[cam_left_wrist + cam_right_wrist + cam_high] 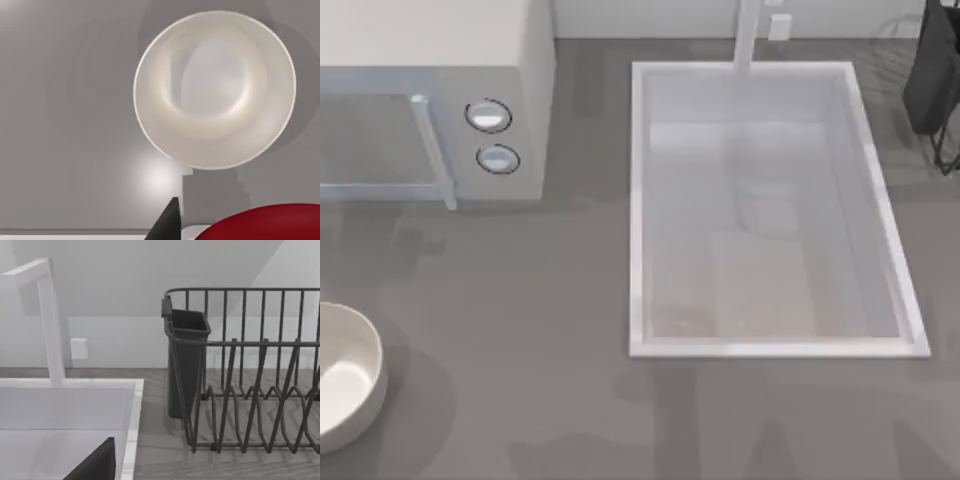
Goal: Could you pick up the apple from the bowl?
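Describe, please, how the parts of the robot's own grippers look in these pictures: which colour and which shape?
Little of them is in view. In the left wrist view, the left gripper's finger is a dark, nearly black pointed wedge, matte, with no markings or cables. In the right wrist view, the right gripper's finger is a similar dark slanted block with a flat, plain surface.
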